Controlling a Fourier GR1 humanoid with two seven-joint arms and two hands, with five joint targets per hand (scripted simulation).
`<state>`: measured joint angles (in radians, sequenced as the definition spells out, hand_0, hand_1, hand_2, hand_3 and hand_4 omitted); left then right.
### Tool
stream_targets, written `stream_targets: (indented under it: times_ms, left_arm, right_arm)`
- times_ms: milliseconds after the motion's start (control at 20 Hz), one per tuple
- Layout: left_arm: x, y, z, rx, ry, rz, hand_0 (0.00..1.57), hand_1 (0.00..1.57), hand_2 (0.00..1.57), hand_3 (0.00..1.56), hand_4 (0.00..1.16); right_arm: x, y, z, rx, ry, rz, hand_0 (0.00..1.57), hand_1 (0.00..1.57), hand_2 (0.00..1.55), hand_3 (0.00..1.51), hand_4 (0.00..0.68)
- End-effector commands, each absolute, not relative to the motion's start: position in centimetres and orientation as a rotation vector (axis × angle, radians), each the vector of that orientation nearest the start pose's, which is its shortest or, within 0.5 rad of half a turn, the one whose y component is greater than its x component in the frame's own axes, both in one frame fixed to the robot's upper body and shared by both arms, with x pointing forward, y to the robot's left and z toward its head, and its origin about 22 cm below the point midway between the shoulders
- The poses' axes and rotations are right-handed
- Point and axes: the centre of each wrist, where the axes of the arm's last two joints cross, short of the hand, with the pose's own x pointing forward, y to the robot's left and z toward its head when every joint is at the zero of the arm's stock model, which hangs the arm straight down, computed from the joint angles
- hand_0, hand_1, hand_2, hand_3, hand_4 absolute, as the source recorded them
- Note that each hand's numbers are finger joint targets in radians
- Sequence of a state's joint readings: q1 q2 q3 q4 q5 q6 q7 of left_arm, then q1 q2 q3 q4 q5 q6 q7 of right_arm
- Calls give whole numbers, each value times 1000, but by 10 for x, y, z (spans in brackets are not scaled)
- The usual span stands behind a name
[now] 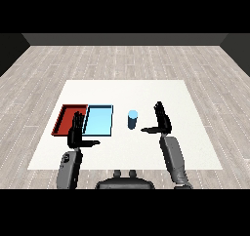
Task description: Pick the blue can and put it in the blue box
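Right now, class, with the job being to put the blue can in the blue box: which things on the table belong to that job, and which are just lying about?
Belong to the job:
- blue can, upright on the table
- light blue tray
- right hand, open beside the can

Just lying about:
- red tray
- left hand, open, over the trays' near edge

On the desk (pixel 146 91), two trays side by side toward the left: one tray (pixel 64 119) at the outer left, the second tray (pixel 100 120) touching it on the right. Just right of the second tray, apart from it, a can (pixel 132 119) upright on the desk. Right of the can, near but not touching, the right hand (pixel 163 121), thumb toward the can. In front of the two trays, over their near edge, the left hand (pixel 76 134).
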<state>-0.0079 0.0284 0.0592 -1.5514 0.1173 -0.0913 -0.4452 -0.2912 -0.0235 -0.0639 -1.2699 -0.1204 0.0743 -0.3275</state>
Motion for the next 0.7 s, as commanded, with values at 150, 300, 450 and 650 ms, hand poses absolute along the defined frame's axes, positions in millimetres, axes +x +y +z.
stream_targets:
  times_ms: [150,300,450,650]
  left_arm:
    - [248,244,-7,-94,-2006,91,0,0,0,0,0]
    - [233,242,-18,-127,-2009,81,0,0,0,0,0]
    - [241,261,-13,-119,-2018,93,0,0,0,0,0]
    - [242,244,8,-78,-1993,80,0,0,0,0,0]
  right_arm:
    - [327,-201,-26,230,-1795,-29,0,0,0,0,0]
    - [331,-207,-6,250,-1779,-61,0,0,0,0,0]
    - [335,-202,-21,222,-1752,-88,0,0,0,0,0]
    - [342,-213,-26,242,-1726,-104,0,0,0,0,0]
